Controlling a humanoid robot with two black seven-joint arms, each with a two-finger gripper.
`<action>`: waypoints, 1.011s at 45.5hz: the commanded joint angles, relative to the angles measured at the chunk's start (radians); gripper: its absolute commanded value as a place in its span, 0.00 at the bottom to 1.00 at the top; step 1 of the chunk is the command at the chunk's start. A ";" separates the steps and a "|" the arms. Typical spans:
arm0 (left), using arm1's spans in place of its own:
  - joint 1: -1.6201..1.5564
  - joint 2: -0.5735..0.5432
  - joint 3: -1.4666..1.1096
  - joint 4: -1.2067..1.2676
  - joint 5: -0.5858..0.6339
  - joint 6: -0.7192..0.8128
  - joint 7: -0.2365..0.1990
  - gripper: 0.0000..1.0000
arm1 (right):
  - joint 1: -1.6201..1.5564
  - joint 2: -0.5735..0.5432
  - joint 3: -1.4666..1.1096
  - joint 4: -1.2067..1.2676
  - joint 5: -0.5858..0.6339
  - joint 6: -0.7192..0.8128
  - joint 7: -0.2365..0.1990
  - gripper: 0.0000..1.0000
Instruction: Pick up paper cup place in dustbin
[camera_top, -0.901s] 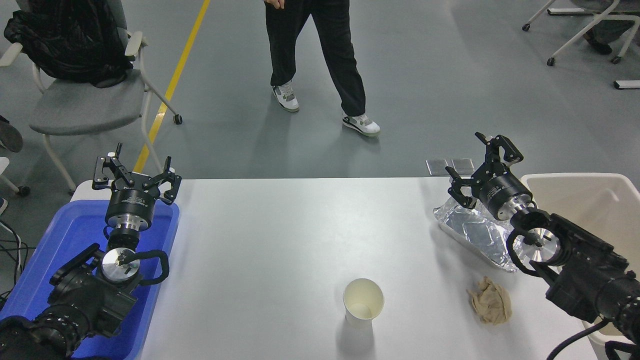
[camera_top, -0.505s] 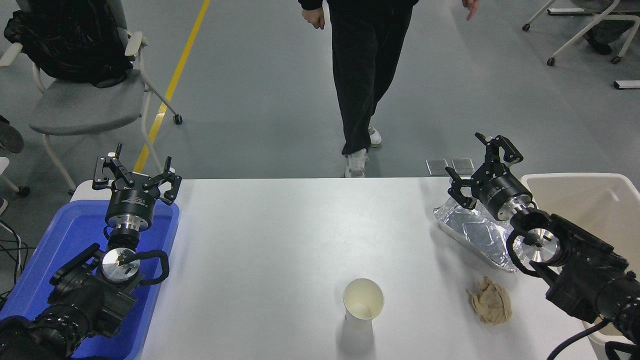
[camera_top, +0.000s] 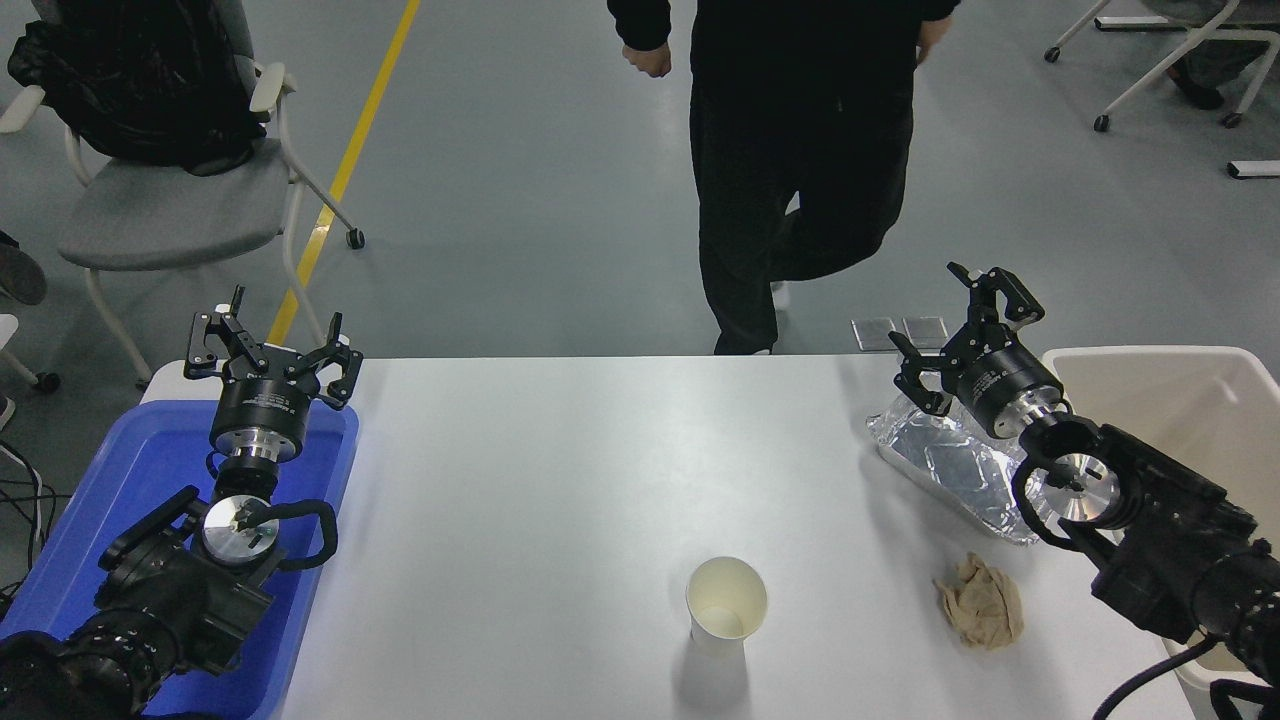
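Observation:
The paper cup (camera_top: 726, 605) stands upright near the table's front edge, white with a cream inside. The beige dustbin (camera_top: 1180, 362) sits at the table's right edge, partly hidden by my right arm. My right gripper (camera_top: 958, 327) is open and empty, raised over the far right of the table above the foil tray, well away from the cup. My left gripper (camera_top: 270, 345) is open and empty, parked over the blue tray at the lower left.
A crinkled silver foil tray (camera_top: 950, 465) lies beside the dustbin. A crumpled tan paper ball (camera_top: 982, 602) lies right of the cup. A blue plastic tray (camera_top: 130, 470) is at the left. A person in black (camera_top: 800, 150) stands at the table's far side.
The person has walked rightwards and closer to the table's far edge. The right gripper has shifted very slightly. The cup and left arm have not moved.

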 joint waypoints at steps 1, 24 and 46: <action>-0.001 0.000 0.000 0.000 0.000 0.000 0.000 0.99 | 0.012 -0.013 -0.031 0.041 -0.022 0.000 -0.001 1.00; -0.001 0.002 0.000 0.000 0.000 0.000 0.000 0.99 | 0.047 -0.165 -0.040 0.221 -0.283 -0.009 -0.006 1.00; -0.001 0.000 0.000 0.000 0.000 0.000 0.000 0.99 | 0.425 -0.334 -0.658 0.322 -0.337 -0.012 -0.007 1.00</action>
